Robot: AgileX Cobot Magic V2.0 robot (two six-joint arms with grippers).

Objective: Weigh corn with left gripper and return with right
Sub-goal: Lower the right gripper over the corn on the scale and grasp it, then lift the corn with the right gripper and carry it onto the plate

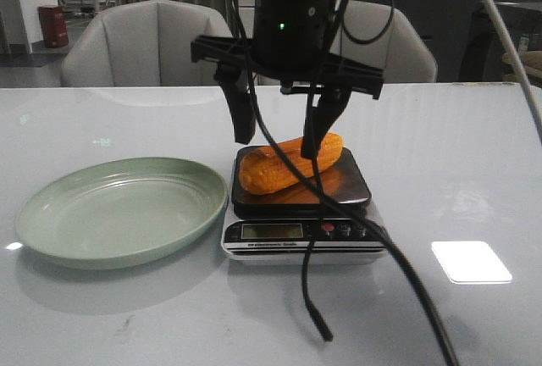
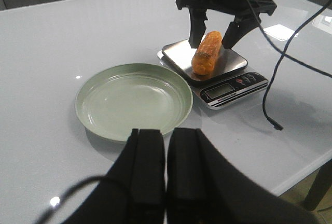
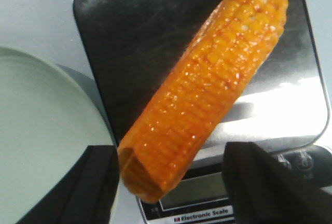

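Orange corn (image 1: 290, 165) is lying on the scale (image 1: 301, 213), the plate (image 1: 118, 209) at its nine o'clock. Right gripper (image 1: 284, 140) is hanging released astride it. Left gripper (image 2: 166, 146) is sitting clenched, empty.

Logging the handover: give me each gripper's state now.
Left gripper: shut, holding nothing.
Right gripper: open, fingers straddling the corn on the scale.

The right claw (image 1: 281, 135) hangs spread directly above the corn (image 1: 290, 163) on the scale (image 1: 301, 205), blocking access from overhead; its cables (image 1: 339, 213) trail across the scale's front. The green plate (image 1: 118, 207) sits just beside the scale's left. To the right, the tabletop (image 1: 457, 163) lies open.
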